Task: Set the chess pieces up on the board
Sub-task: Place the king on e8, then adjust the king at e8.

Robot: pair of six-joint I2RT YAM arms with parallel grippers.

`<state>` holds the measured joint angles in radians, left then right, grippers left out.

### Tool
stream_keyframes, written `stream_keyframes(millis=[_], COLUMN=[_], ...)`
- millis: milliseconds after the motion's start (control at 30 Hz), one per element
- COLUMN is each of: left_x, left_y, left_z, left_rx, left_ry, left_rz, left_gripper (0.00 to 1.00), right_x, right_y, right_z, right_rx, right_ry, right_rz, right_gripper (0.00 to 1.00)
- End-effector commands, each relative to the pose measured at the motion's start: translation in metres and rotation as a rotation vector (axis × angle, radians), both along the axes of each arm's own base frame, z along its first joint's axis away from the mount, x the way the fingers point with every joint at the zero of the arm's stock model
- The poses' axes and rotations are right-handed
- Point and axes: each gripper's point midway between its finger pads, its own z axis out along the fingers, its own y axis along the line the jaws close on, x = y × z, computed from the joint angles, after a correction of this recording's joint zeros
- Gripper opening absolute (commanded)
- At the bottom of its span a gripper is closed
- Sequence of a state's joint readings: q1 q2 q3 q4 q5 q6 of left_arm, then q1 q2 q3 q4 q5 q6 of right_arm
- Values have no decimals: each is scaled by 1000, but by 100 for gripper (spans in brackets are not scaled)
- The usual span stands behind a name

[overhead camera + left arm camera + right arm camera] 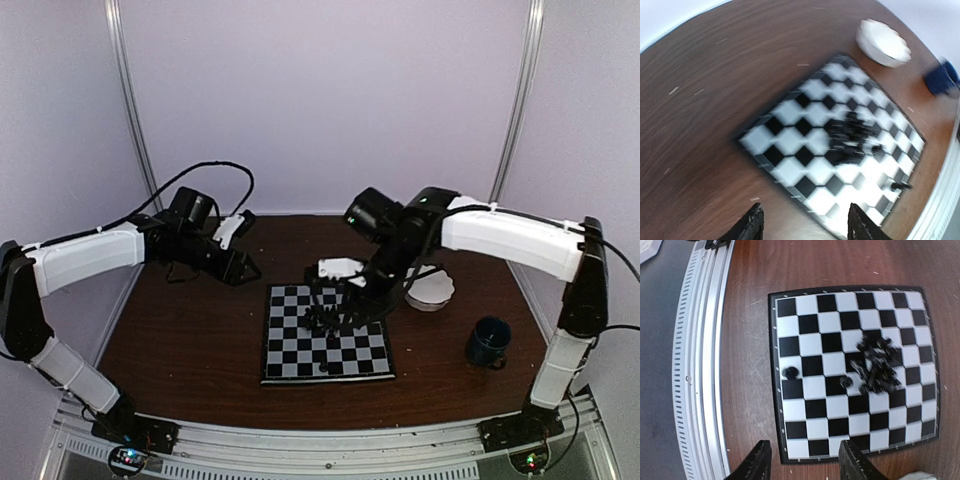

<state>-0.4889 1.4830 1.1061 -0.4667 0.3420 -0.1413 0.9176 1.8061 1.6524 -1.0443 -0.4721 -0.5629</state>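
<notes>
— Well, the right fingers (757,462)?
— About half open, nothing between them. They hang above one edge of the board (810,325), clear of it.
— And the pieces (877,367)?
— Mostly a tangled black heap lying on the board, toward its far half, tipped over one another. Two sit apart from it: a stray piece (845,381) just beside the heap, and a lone piece (790,372) in the row nearest the rail (700,365).
— How many in the heap?
— Can't count them; they overlap too much.
— Left fingers (751,227)?
— Also apart, holding nothing. They hover over bare tabletop (190,340) left of the board, well apart from the pieces. That wrist view is blurred, so I'd only say the heap looks to be near the board's middle there.
— Anything else out there?
— A white bowl (432,290) past the board's far right corner, near it but probably not touching. A dark blue mug (489,341) stands further right. Both are on the tabletop.
</notes>
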Motion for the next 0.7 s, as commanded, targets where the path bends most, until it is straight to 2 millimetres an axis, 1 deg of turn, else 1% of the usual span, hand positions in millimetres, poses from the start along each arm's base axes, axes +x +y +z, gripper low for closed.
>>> stream_keyframes(millis=[0, 33, 133, 233, 300, 367, 467, 533, 667], left_x=[-60, -74, -105, -126, -135, -141, -141, -135, -132], left_y=[-63, -74, -99, -118, -128, -138, -145, -145, -146], left_z=[18, 15, 8, -3, -11, -15, -26, -31, -40], left_rx=[18, 13, 12, 62, 100, 130, 173, 211, 246], left_ry=[-142, -125, -97, -54, -28, -16, 33, 47, 103], left_rz=[-276, -294, -324, -338, -338, -334, -293, -240, -187], left_gripper=[57, 57, 56, 56, 56, 56, 57, 58, 58], right_x=[19, 25, 38, 48, 53, 57, 52, 53, 51], right_y=[-66, -80, -118, -141, -154, -161, -164, -165, -160], right_z=[14, 10, -6, -18, -22, -25, -31, -33, -31], right_rx=[58, 59, 75, 133, 151, 167, 188, 184, 205], right_ry=[72, 74, 100, 78, 47, 31, 53, 57, 79], right_rz=[-176, -219, -353, -458, -500, -530, -529, -530, -516], right_gripper=[49, 49, 48, 48, 49, 49, 49, 49, 49])
